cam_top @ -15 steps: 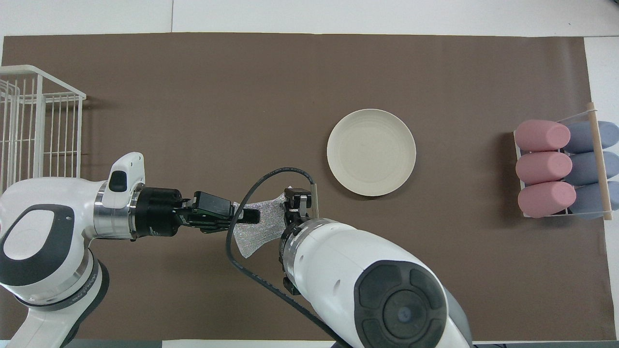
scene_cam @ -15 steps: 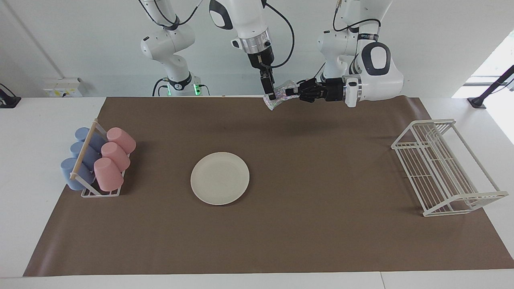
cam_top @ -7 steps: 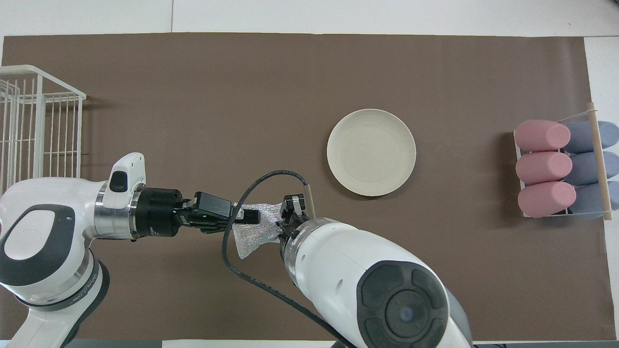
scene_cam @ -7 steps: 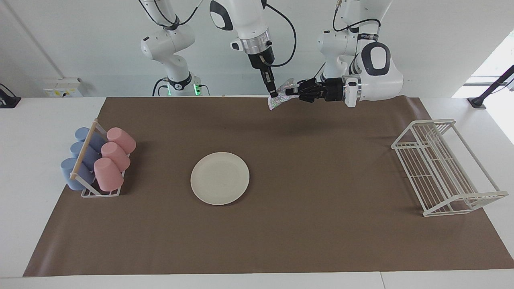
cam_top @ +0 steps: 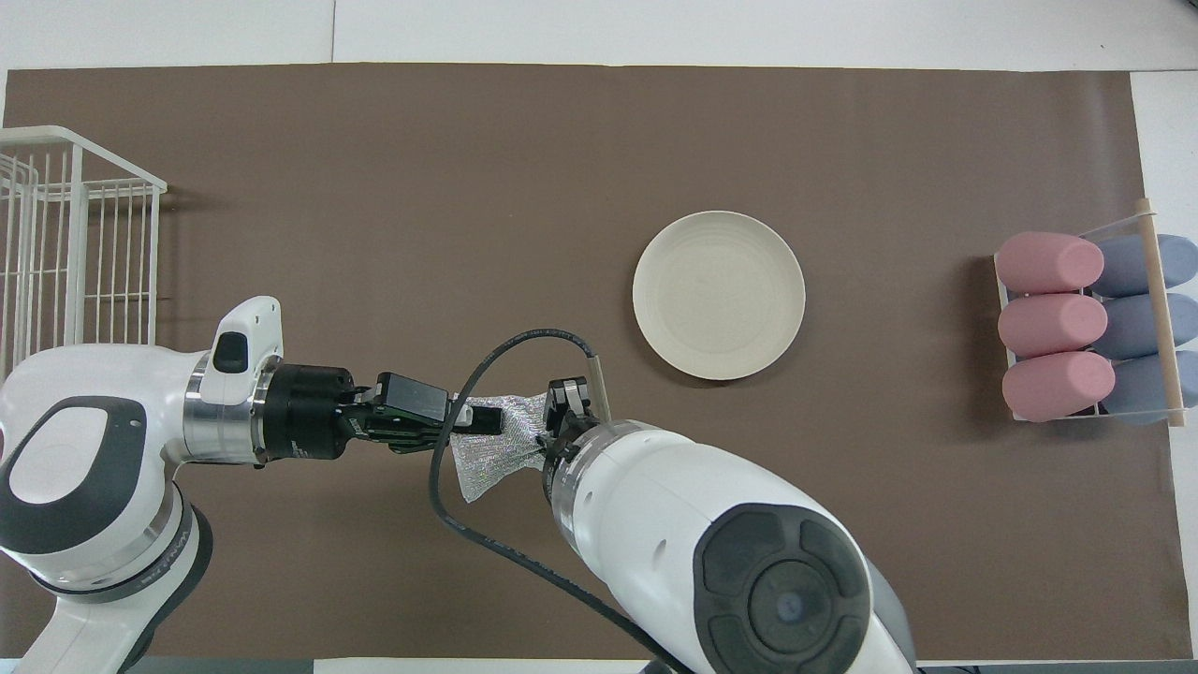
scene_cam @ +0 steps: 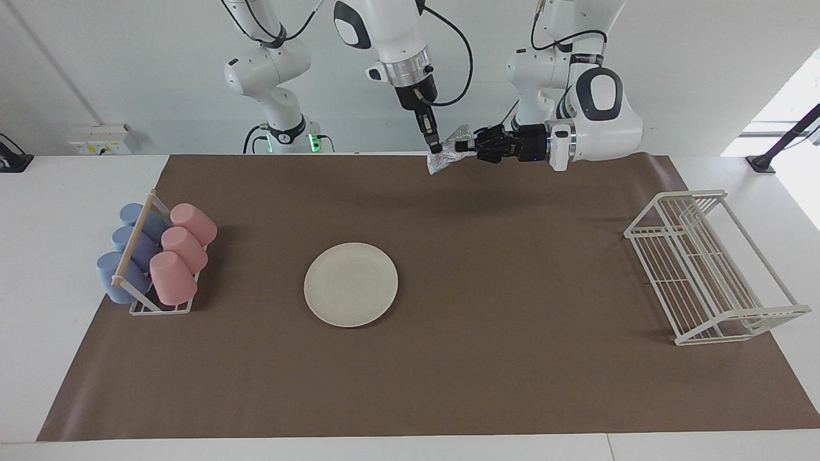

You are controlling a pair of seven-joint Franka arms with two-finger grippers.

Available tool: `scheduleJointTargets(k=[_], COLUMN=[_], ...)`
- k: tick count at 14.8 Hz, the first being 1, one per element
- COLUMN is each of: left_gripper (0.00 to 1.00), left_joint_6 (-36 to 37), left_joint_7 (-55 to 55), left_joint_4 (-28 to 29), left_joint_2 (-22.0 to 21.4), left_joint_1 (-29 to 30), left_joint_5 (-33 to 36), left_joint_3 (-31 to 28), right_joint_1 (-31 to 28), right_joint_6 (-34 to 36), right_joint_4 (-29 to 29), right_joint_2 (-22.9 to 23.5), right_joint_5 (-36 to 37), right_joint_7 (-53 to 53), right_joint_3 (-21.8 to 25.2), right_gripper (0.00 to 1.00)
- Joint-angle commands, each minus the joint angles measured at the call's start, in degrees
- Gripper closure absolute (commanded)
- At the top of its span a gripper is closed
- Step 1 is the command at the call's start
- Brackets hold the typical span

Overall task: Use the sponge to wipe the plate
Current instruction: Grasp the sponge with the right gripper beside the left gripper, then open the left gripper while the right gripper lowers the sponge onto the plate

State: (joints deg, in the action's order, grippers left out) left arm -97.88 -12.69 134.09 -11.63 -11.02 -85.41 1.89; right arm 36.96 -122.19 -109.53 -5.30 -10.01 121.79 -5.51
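Two grippers are closed on the sponge [scene_cam: 448,151] at once, in the air over the brown mat [scene_cam: 512,269] at the robots' edge of the table. The left gripper [scene_cam: 460,146] is held level and is pinched on one end of the silvery pad; the right gripper [scene_cam: 434,146] is pointed down and is pressed shut on the other end. The sponge is stretched between them, with a loose corner hanging below. The plate [scene_cam: 351,284] is lying flat on the mat, farther from the robots and well apart from both grippers. Pink and blue cups [scene_cam: 160,253] are stacked in a small rack at the right arm's end, and a white wire rack [scene_cam: 708,266] is set at the left arm's end.
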Motion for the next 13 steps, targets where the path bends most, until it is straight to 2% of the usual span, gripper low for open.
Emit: scheduleJointTargets(k=[1,2,3,7,9,13], left_gripper=[1.0,0.59,0.01,0.0,0.0,0.0], left_joint_6=[-0.12,-0.21,-0.3,-0.3,-0.21,-0.3], left_joint_7=[-0.85,-0.58,0.11,1.0,1.0,1.09], left_joint_4=[1.53,1.44,1.44,1.44,1.44,1.44], left_joint_2=[-1.47,-1.47,-1.56,-1.73,-1.73,-1.73], left_joint_1=[-0.93,-0.93,-1.02,-1.02,-0.94,-0.76], left_joint_5=[-0.64,-0.63,-0.63,-0.55,-0.46,-0.46], left_joint_3=[-0.75,-0.66,-0.66,-0.66,-0.66,-0.66], right_joint_1=[-0.75,-0.75,-0.75,-1.8,-4.43,-12.25], right_joint_6=[-1.03,-1.03,-1.03,-0.15,0.2,0.82], right_joint_4=[-1.3,-1.3,-1.3,-1.3,-1.3,-3.93], right_joint_2=[-1.03,-1.03,-0.94,-1.03,-0.94,-0.6], right_joint_5=[-0.27,-0.27,-0.27,-0.1,0.25,0.69], right_joint_7=[-2.0,-2.0,-2.0,-4.45,-7.43,-20.78], right_joint_3=[-0.47,-0.47,-0.38,-0.2,-0.2,-0.29], right_gripper=[1.0,1.0,1.0,1.0,1.0,1.0])
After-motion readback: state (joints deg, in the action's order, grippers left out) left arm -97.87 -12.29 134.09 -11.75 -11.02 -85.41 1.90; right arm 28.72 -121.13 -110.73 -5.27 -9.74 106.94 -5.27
